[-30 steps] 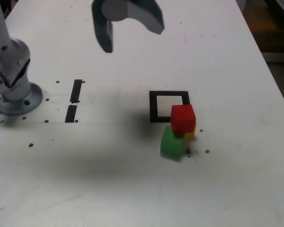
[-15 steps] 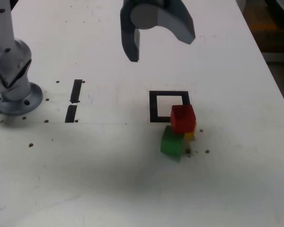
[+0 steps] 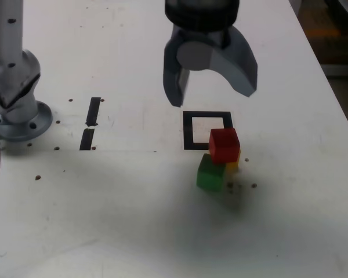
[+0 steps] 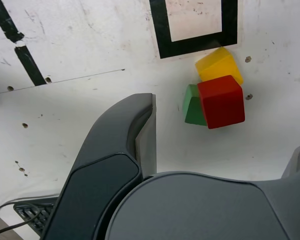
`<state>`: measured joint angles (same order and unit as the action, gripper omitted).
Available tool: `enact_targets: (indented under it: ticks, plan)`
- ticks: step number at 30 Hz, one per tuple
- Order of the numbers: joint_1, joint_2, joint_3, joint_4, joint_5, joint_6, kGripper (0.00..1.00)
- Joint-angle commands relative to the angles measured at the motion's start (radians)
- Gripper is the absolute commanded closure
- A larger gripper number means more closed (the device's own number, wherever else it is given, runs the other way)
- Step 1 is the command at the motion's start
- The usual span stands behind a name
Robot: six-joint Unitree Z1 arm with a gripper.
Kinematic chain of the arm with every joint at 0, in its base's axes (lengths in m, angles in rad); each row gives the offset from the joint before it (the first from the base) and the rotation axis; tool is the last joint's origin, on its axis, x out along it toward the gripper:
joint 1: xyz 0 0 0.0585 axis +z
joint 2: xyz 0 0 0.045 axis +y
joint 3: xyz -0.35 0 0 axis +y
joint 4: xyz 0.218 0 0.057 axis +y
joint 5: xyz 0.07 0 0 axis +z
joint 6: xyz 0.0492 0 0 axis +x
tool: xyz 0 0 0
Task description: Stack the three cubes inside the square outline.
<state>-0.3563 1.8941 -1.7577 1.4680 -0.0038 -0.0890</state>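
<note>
- Two grey jaws of the gripper (image 3: 211,95) stand spread wide, nothing between them, hanging above the table over the square outline (image 3: 188,132).
- The red cube (image 3: 224,145) sits on the yellow cube (image 3: 234,164), seemingly resting partly on the green cube (image 3: 210,175) too.
- This cluster touches the outline's corner, nearly all outside it.
- Two black tape strips (image 3: 90,123) lie nearly end to end, near the arm's base (image 3: 17,110).

Hidden or cut off, as we find it:
- yellow cube (image 3: 234,164): in the exterior view, mostly behind the red cube (image 3: 224,145).
- green cube (image 4: 193,105): partly covered by red in the wrist view.
- square outline (image 4: 162,30): far side cropped in the wrist view.
- We cannot tell whether red rests on both cubes.
</note>
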Motion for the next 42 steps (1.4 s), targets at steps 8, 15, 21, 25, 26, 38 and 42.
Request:
enact_targets:
  ticks: [8, 15, 21, 25, 26, 38, 42]
  plan:
    - [-0.012, 0.062, -0.023, -0.021, -0.019, 0.000, 0.01]
    - [-0.012, 0.103, -0.015, -0.043, -0.038, -0.002, 0.03]
    - [-0.012, 0.135, 0.000, -0.074, -0.056, -0.003, 0.05]
    - [-0.014, 0.150, 0.009, -0.089, -0.061, -0.003, 0.06]
    - [-0.015, 0.154, 0.012, -0.093, -0.063, -0.003, 0.06]
    - [-0.031, 0.191, 0.019, -0.109, -0.082, -0.005, 0.12]
    - [-0.032, 0.198, 0.022, -0.110, -0.078, -0.005, 0.13]
